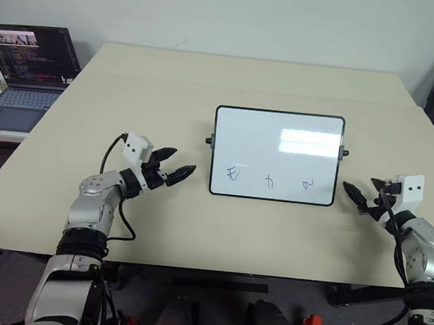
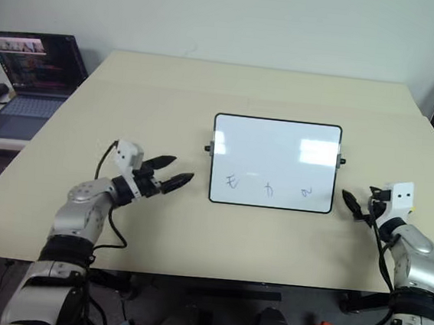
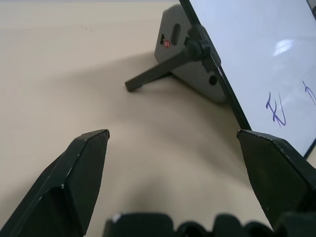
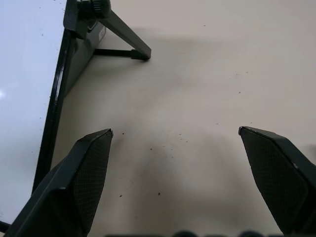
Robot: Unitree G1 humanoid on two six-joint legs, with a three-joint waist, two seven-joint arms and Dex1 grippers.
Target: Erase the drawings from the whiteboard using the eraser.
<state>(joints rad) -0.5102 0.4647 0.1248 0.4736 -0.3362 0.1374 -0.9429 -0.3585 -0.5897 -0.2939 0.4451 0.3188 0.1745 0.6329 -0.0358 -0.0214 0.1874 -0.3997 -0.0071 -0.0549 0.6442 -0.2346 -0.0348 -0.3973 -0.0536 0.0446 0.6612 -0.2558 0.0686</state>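
whiteboard (image 2: 275, 156) with three drawings (image 2: 267, 188) stands on the table (image 2: 170, 89) between two open-fingered grippers.

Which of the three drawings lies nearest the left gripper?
The leftmost drawing, at the row's end toward the left gripper; the other two sit further right.

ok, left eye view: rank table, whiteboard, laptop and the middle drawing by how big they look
1. table, by far the largest.
2. whiteboard.
3. laptop, cut off by the frame edge and farther from the camera, so its place against the whiteboard is unsure.
4. middle drawing, a tiny scribble.
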